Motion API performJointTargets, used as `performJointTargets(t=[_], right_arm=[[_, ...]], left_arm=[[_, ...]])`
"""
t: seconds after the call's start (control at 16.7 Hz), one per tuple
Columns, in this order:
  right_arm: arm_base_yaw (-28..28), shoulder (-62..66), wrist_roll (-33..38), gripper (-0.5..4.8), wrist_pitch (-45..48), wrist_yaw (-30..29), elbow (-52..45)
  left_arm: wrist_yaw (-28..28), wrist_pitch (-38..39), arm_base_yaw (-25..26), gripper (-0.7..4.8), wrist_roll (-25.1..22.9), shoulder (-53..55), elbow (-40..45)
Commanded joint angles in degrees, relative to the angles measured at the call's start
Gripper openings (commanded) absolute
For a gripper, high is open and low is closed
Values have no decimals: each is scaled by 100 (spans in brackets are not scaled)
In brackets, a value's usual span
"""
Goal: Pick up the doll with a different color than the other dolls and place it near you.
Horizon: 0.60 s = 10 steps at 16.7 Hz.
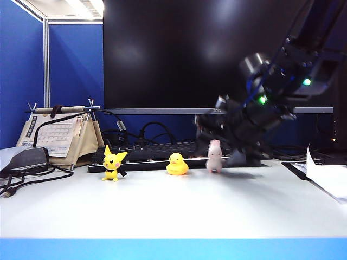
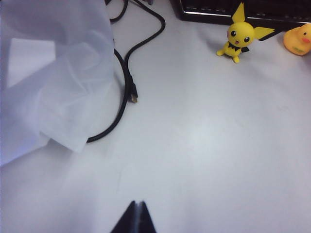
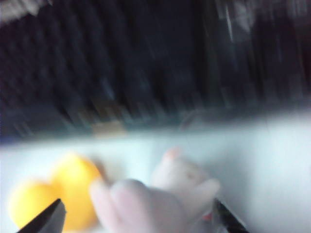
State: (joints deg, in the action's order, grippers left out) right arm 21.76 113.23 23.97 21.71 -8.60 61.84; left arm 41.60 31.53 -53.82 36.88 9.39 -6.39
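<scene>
Rabbit doll point(image 3: 160, 196) between right gripper point(image 3: 138, 218) fingers

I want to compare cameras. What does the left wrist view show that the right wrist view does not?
Only the left wrist view: the pointy-eared yellow toy, a black cable, white cloth and the shut left gripper. Only the right wrist view: the pale rabbit doll between the open right gripper's fingertips, blurred. Both: the yellow duck and the table.

A smooth matt white tabletop point(image 2: 204, 145) is seen; crinkled translucent plastic sheeting point(image 2: 48, 73) and a glossy yellow duck point(image 1: 177, 164) are shown.
</scene>
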Motion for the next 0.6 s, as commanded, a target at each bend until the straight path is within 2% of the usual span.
performJointTargets(t=[0.06,0.3,0.48,0.54,0.6], right_arm=[[7,-26,-22,385,79,127,192],[7,258,-13,385,-103,101,199],[7,345,7,352,-138,103,199],[7,345,4,245,-42,101,199],[7,345,4,201,-24,101,201]], left_arm=[[15,9,4,-5,-24,9,-2],[15,9,4,-5,-24,9,-2],[15,9,4,-5,-24,9,-2],[15,7,4,-5,-24,9,-2],[15,9,4,-5,-24,9,-2]])
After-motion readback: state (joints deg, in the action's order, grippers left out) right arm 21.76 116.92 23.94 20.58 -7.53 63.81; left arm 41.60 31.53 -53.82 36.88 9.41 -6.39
